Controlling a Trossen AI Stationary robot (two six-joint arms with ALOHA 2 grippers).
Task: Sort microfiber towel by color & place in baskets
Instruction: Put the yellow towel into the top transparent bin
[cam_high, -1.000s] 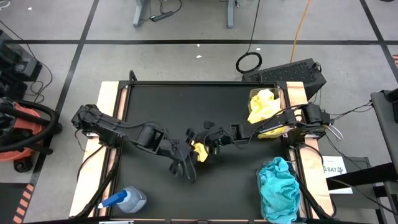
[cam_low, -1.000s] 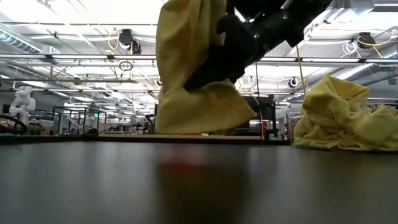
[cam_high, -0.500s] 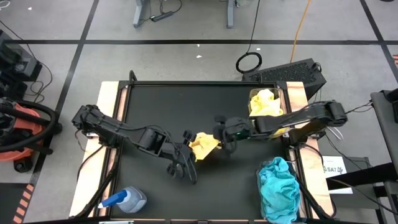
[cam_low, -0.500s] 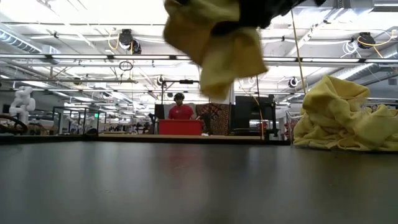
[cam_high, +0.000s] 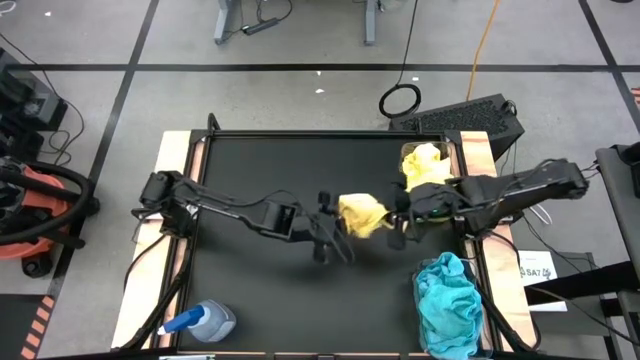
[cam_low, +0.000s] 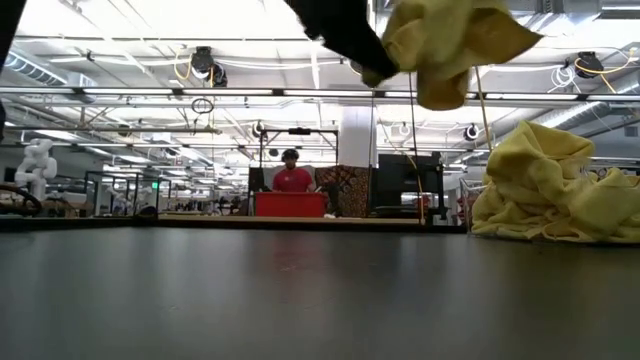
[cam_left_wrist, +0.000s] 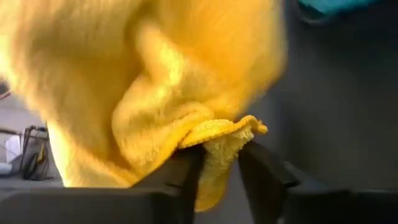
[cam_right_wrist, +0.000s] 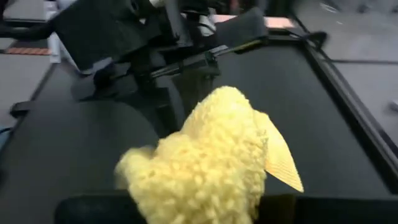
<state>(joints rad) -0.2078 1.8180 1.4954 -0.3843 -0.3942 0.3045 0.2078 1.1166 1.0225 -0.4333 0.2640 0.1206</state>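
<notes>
The black table (cam_high: 260, 290) had a raised dark frame all around its edge and wooden strips along the left and right sides, and most of its middle and its near half lay free for moving. At the right edge stood two clear baskets: the far one (cam_high: 408, 152) held a heap of yellow towels (cam_high: 422, 168), which in the low view rose as a pile (cam_low: 550, 190) on the right side, and the near one (cam_high: 424, 340) held teal towels (cam_high: 450, 305). A spray bottle (cam_high: 205, 322) with a blue cap lay at the near left corner, well apart from both arms. The two arms met over the middle of the table, a little to the right of centre, with one yellow towel (cam_high: 362, 213) hanging between them and lifted clear of the surface, as the low view (cam_low: 450, 45) showed it high above the table top. The right gripper (cam_high: 398, 216) was closed tight on this towel, which bunched up right in front of its camera (cam_right_wrist: 205, 168). The left gripper (cam_high: 335, 228) was beside the same towel on its other side; its two fingers (cam_left_wrist: 186, 168) stood a little apart, and a fold of the yellow cloth (cam_left_wrist: 217, 140) lay between them, but I cannot tell if they pressed it or had let it loose.
</notes>
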